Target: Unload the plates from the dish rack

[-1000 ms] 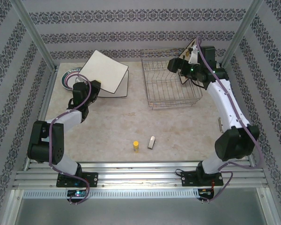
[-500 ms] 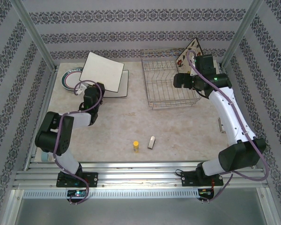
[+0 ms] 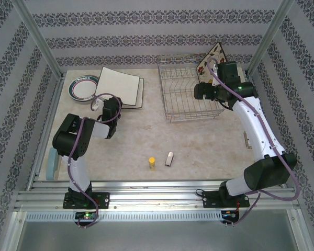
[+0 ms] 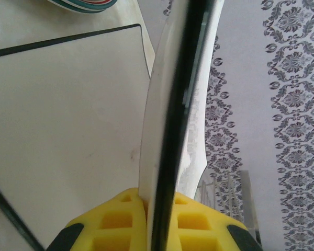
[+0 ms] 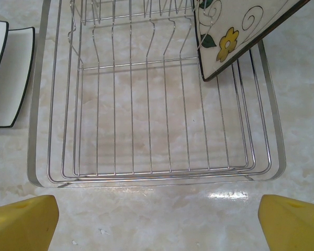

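The left gripper is clamped on the black-rimmed edge of a white square plate, which runs straight ahead from between its yellow fingers. A second square plate lies flat below to the left, with a teal-ringed round plate past that one's far corner. The right gripper is spread wide and holds nothing, with the dish rack just ahead and beneath it and a flowered plate leaning in the rack's far right corner.
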Controlling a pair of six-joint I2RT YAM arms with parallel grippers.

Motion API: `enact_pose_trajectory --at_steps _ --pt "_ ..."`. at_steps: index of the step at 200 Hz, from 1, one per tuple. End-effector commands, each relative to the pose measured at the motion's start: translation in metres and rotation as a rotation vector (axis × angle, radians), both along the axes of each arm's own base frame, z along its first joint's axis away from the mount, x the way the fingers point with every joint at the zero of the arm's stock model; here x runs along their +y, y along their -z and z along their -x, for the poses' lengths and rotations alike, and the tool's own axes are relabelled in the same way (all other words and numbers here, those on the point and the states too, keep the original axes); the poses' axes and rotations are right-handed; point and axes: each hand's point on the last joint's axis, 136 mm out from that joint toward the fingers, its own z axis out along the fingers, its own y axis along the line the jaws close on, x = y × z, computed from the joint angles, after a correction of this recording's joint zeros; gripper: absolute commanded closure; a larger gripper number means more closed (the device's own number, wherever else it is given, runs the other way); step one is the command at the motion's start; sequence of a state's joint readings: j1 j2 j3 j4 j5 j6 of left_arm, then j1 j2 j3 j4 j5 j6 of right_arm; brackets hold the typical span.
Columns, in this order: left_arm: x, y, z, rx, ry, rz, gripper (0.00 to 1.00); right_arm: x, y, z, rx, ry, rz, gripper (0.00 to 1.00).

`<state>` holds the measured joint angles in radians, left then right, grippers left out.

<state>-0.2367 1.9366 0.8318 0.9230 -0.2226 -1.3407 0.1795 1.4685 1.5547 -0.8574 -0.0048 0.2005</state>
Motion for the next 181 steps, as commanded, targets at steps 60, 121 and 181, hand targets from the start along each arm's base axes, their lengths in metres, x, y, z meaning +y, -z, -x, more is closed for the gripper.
enact_pose_trajectory --at_steps 60,121,181 --pt "-0.012 -0.073 -0.018 -0.279 -0.064 0.129 1.00 0.002 0.005 0.001 0.016 -0.030 0.036 0.02" --pt "-0.015 -0.055 -0.020 -0.233 -0.077 0.144 1.00 0.005 0.009 0.000 0.018 -0.040 0.025 0.02" --pt "-0.019 -0.038 -0.021 -0.202 -0.077 0.160 1.00 0.005 0.009 0.001 0.015 -0.045 0.024 0.02"
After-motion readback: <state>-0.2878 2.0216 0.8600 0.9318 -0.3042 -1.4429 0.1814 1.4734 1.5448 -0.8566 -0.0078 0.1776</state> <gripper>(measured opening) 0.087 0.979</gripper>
